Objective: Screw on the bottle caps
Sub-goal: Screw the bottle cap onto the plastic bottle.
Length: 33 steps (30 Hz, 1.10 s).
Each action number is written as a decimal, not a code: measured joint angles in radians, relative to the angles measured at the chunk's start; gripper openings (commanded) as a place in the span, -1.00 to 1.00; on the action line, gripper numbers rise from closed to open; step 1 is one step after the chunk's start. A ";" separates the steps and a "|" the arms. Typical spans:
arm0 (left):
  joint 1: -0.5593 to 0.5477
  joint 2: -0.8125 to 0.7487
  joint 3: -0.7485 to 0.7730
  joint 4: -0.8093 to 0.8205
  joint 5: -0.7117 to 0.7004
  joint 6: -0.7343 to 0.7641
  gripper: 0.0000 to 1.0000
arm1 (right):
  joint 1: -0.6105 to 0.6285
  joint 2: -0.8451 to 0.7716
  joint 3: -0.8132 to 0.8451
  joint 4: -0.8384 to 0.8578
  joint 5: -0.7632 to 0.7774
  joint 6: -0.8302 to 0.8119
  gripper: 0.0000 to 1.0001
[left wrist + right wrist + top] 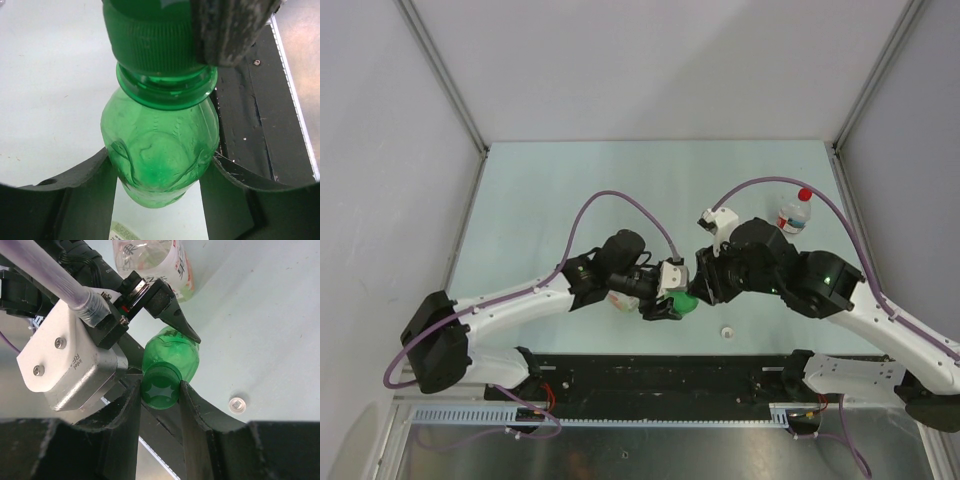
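My right claw [160, 390] fingers are closest to the lens, clenched on both sides of the green cap [161, 386], which sits on the neck of the green bottle [172, 352]. My left claw [160, 167] is clamped round that bottle's body, between the two arms near the front of the table [570, 190]. Step in hand, I judge, is threading the green cap. In the left wrist view the cap skirt is down close to the neck collar, so it's probably near seated; how tight, cannot tell. The next move calls for a wrist twist on the right while the left holds the body firm, then let go of the cap. The red cap [805, 194] is already on the small clear bottle [792, 216], far right of the table. The white cap [237, 404] lies loose on the table near my right fingers, on no bottle. The wider clear bottle [160, 262], orange-red label, is just beyond the left claw, its neck hidden. Contents: the green bottle looks empty, and I see no liquid in either clear one.
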 measured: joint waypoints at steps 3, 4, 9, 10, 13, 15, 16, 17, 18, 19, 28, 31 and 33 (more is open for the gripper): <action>0.000 -0.005 0.000 -0.008 0.007 0.000 -1.00 | 0.000 -0.001 0.000 0.000 -0.008 -0.006 -0.54; 0.000 -0.008 0.000 -0.011 0.007 0.000 -1.00 | 0.000 -0.002 -0.001 0.001 -0.012 -0.009 -0.54; 0.002 -0.032 0.000 -0.042 0.004 0.000 -1.00 | 0.003 -0.016 -0.018 0.015 -0.017 -0.009 -0.58; 0.003 -0.037 0.000 -0.047 0.002 0.000 -1.00 | 0.002 -0.024 -0.025 0.023 -0.017 -0.006 -0.58; 0.003 -0.060 0.000 -0.061 -0.012 -0.001 -1.00 | -0.004 -0.061 -0.056 0.051 -0.016 0.008 -0.59; 0.006 -0.079 0.000 -0.065 -0.018 -0.002 -1.00 | -0.012 -0.091 -0.079 0.069 -0.019 0.015 -0.60; 0.006 -0.086 0.000 -0.064 -0.018 -0.005 -1.00 | -0.017 -0.106 -0.090 0.078 -0.024 0.018 -0.60; 0.007 -0.093 0.000 -0.062 -0.016 -0.008 -1.00 | -0.022 -0.123 -0.101 0.087 -0.032 0.018 -0.60; 0.007 -0.100 0.000 -0.059 -0.014 -0.008 -1.00 | -0.026 -0.135 -0.108 0.093 -0.041 0.017 -0.60; 0.007 -0.105 0.000 -0.056 -0.010 -0.009 -1.00 | -0.027 -0.141 -0.110 0.100 -0.050 0.016 -0.60; 0.012 -0.108 0.000 -0.079 -0.016 -0.028 -1.00 | -0.038 -0.107 -0.112 0.140 -0.097 -0.018 -0.54; 0.012 -0.100 0.000 -0.078 -0.046 -0.044 -1.00 | -0.051 -0.092 -0.112 0.135 -0.078 0.007 -0.50; 0.012 -0.087 0.000 -0.075 -0.073 -0.051 -1.00 | -0.057 -0.074 -0.112 0.131 -0.056 0.029 -0.49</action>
